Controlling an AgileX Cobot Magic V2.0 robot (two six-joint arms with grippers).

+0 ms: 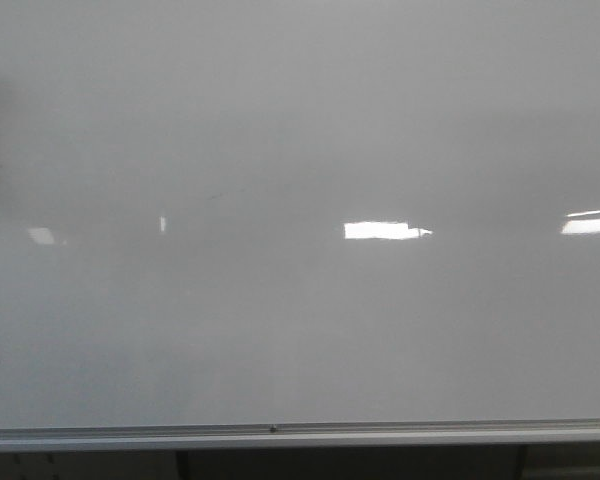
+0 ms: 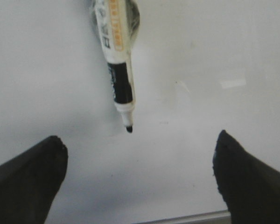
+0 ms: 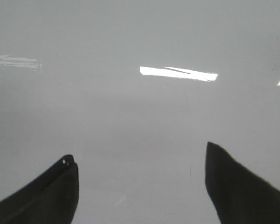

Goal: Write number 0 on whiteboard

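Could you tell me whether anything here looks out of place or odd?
One thing: an uncapped marker lies loose on the whiteboard ahead of the open left gripper, ungripped. No 0 is drawn yet.

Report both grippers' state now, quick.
Left gripper: open, jaws wide apart, holding nothing; an uncapped marker lies on the whiteboard ahead of it.
Right gripper: open, jaws wide apart, empty.
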